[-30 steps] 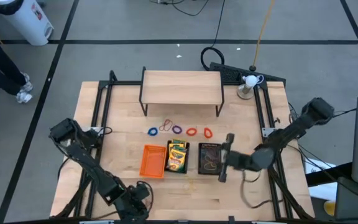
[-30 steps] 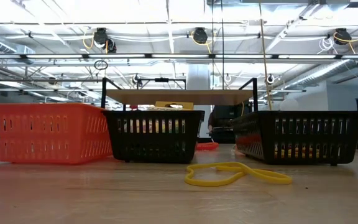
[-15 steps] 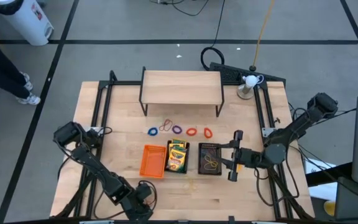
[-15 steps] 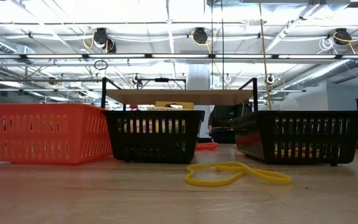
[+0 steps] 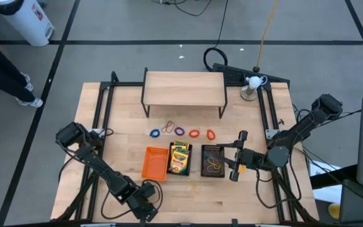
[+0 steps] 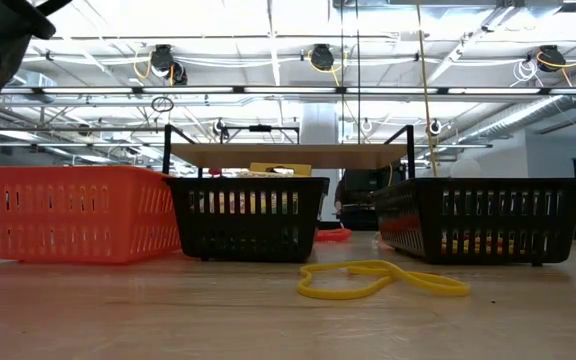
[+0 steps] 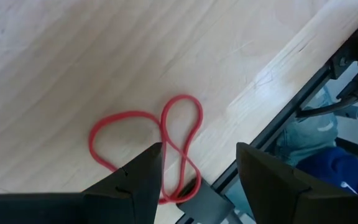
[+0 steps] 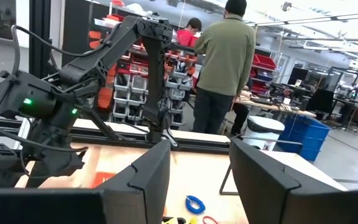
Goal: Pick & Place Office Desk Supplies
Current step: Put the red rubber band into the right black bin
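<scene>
A twisted red rubber band [image 7: 161,139] lies flat on the wood near the table's front edge. My left gripper [image 7: 197,163] hangs open over it, pointing steeply down, one finger on either side of the band's near end; in the high view that gripper [image 5: 145,205] is at the front left. My right gripper [image 5: 235,157] hovers open and level beside the right black tray [image 5: 212,160], which holds rubber bands. The middle black tray [image 5: 180,157] holds crayon boxes, and the orange tray [image 5: 155,162] stands to its left. A yellow band [image 6: 380,280] lies in front of the trays.
Several loose rubber bands [image 5: 179,131] lie in a row behind the trays. A wooden shelf riser [image 5: 183,88] stands at the back. Black frame rails [image 5: 101,113] run along both table sides. A person [image 8: 224,68] stands in the room beyond the table.
My left gripper has sunk a little, rolling its wrist; part of that arm now shows at the low view's upper left. My right gripper has drawn back from over the right black tray toward the table's right edge and risen, then stopped.
</scene>
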Controlling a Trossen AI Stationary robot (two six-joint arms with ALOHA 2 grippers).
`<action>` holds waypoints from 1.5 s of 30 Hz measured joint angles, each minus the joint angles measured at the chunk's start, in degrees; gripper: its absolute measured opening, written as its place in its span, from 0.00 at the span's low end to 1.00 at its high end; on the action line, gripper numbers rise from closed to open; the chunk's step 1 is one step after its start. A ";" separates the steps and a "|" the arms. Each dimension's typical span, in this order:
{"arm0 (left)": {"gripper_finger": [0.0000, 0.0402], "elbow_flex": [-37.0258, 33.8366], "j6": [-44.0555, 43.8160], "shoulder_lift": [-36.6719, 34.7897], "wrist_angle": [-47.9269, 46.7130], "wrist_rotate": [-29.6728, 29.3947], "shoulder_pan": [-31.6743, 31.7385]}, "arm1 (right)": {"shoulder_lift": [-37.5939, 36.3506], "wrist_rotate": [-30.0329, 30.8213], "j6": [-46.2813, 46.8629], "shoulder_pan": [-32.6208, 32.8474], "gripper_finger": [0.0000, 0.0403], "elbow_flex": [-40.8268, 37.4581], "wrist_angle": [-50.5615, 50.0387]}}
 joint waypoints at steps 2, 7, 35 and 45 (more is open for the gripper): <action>0.50 0.00 -0.20 0.00 0.00 -0.03 0.00 | 0.00 0.00 0.02 0.00 0.38 0.00 0.02; 0.50 0.00 -0.77 0.00 0.02 -0.04 0.00 | 0.00 -0.04 0.02 0.00 0.38 0.00 0.02; 0.35 -0.04 6.92 4.58 8.95 5.08 2.89 | -0.02 -0.11 0.07 0.00 0.38 0.00 0.02; 0.01 -0.11 13.22 4.98 12.61 8.28 4.38 | -0.01 -0.11 0.07 0.00 0.38 0.00 0.00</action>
